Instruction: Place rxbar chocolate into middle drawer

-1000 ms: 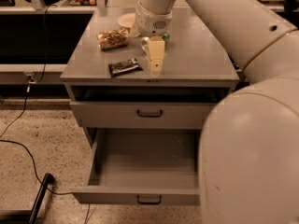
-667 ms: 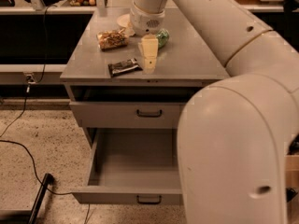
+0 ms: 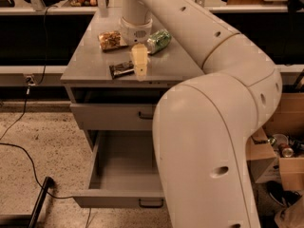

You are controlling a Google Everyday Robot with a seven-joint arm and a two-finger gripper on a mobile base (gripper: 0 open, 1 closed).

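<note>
The rxbar chocolate (image 3: 121,69), a dark flat bar, lies on the grey cabinet top (image 3: 90,65) near its front edge. My gripper (image 3: 139,66) hangs point-down just right of the bar, close above the top, and holds nothing that I can see. The middle drawer (image 3: 102,167) is pulled open below, its grey tray bare, with a black handle on its front (image 3: 151,203). My large pale arm covers the drawer's right part. The upper drawer front (image 3: 111,116) is closed.
A tan snack bag (image 3: 110,39) and a green can (image 3: 159,39) on its side lie behind the gripper. A black cable (image 3: 19,151) and a black pole (image 3: 40,201) are on the speckled floor at left. Cardboard boxes (image 3: 280,167) stand at right.
My gripper has moved left and toward the front edge, closer to the bar. The arm's elbow has swung in and now covers more of the right side and the drawer.
</note>
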